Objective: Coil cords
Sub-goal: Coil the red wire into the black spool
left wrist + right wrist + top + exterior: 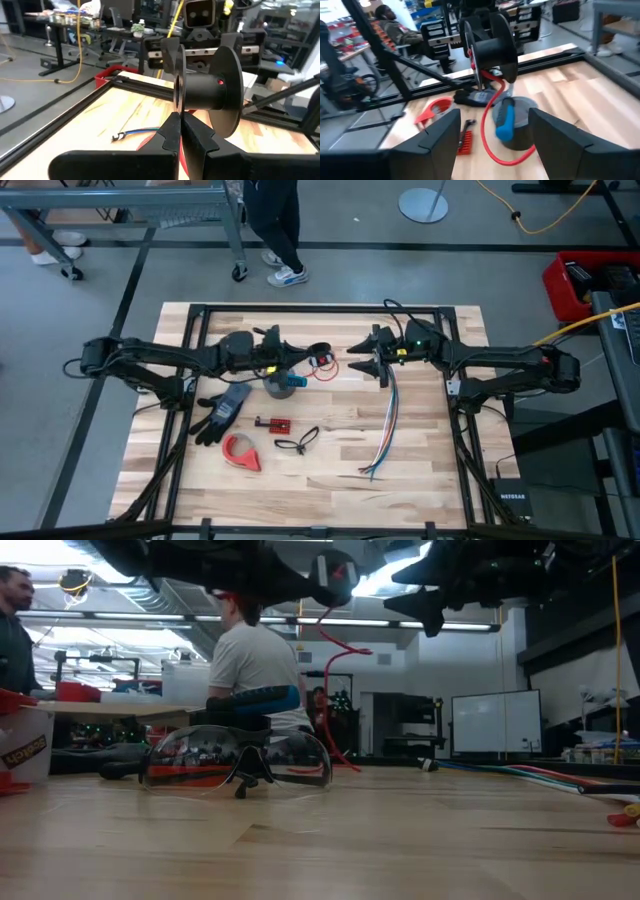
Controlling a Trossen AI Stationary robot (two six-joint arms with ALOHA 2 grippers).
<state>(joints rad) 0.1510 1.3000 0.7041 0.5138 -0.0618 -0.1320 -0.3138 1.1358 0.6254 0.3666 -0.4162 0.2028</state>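
One red cord (325,368) draped downward, looping

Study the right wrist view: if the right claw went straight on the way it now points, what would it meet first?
Most likely the black spool held in the left claw, or the red cord hanging from it; depth is hard to judge. The right claw is open.

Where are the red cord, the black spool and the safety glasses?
red cord (492,107): right wrist view, its hanging curve.
black spool (207,92): left wrist view, its drum.
safety glasses (237,758): low view, the bridge.
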